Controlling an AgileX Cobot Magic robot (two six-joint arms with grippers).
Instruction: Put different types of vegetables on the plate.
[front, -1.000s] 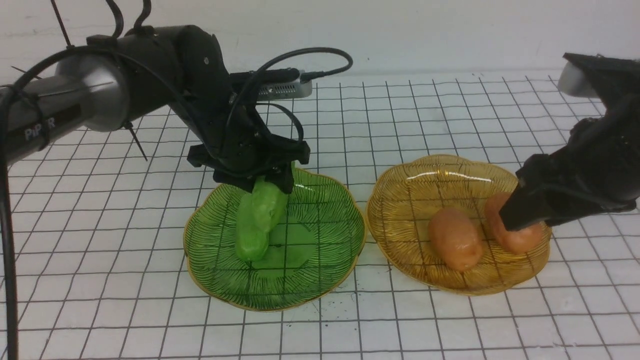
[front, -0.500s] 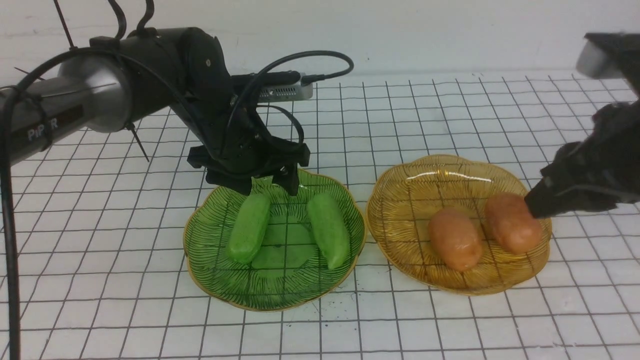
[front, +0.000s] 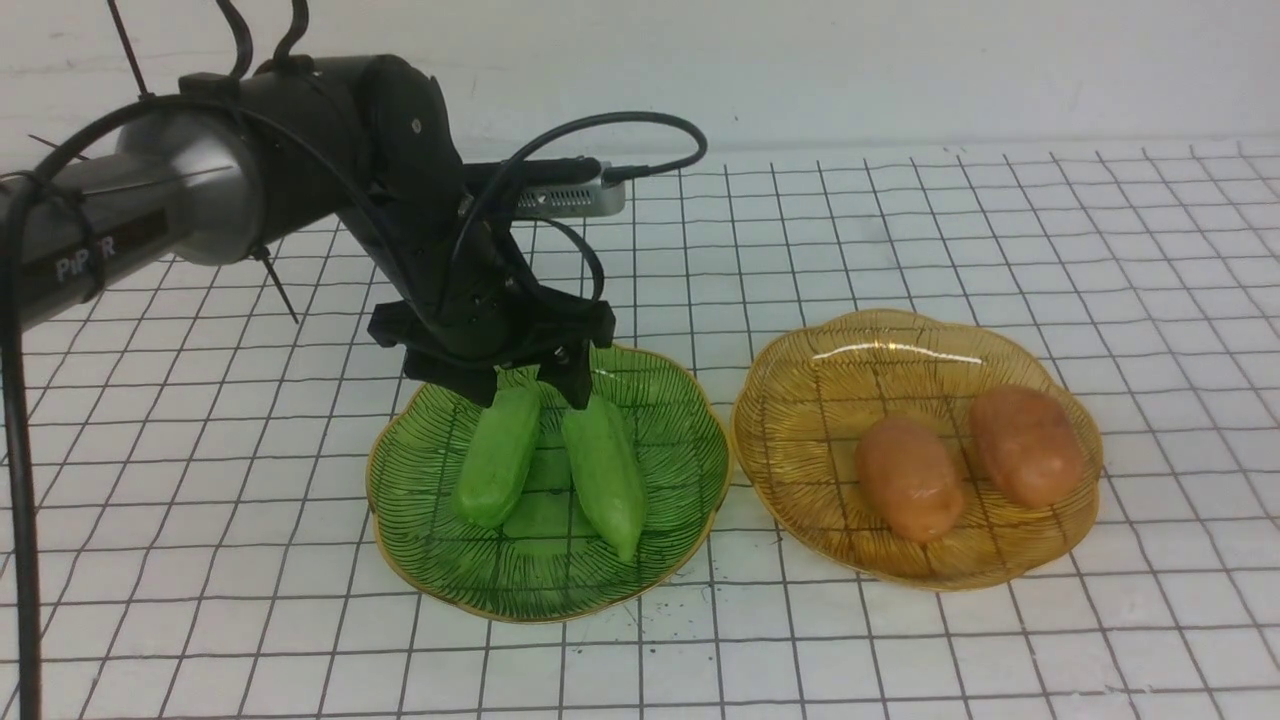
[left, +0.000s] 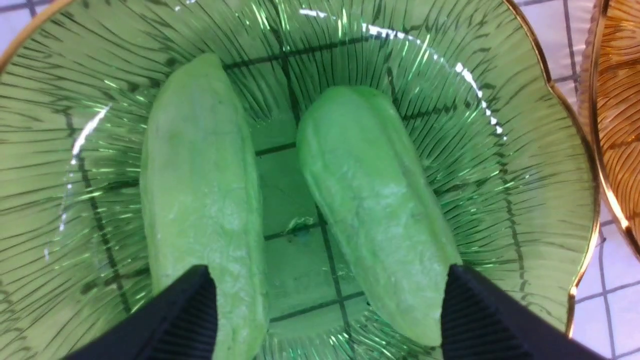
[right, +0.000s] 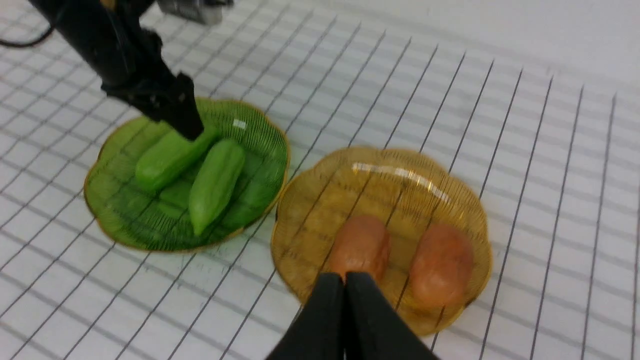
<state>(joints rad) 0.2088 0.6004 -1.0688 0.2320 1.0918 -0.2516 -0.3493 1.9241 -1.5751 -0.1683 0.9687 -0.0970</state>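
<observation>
— Where are the vegetables?

— The left cucumber piece (front: 498, 455) and the right cucumber piece (front: 603, 475) lie side by side on the floor of the green dish (front: 440, 565), with a strip of bare glass between them.

— Which way do they run?

— Lengthwise, from the green dish's far rim toward its near rim. The left one's near end leans toward the left rim and the right one's toward the right rim, so they fan apart a little.

— And the claw above them?

— The left gripper (front: 528, 388) hangs just over their far ends. Its jaws are spread wide around the pair and it grasps nothing.

— The potatoes?

— They're in the amber dish (front: 800, 400), just to the right of the green dish on the gridded table (front: 900, 250). The nearer potato piece (front: 908, 478) and the farther potato piece (front: 1026, 445) are ovals that also lie roughly far-to-near.

— The other claw?

— The right gripper (right: 345, 279) is clenched tight on nothing. It's well apart from the green dish, over on the amber dish's side.

— So what step is this?

— I'd say the sorting looks done, with each kind in its own dish. What's left is for the left arm to lift straight up out of the green dish. Its fingers mustn't brush the cucumbers, which look round enough to roll.
</observation>
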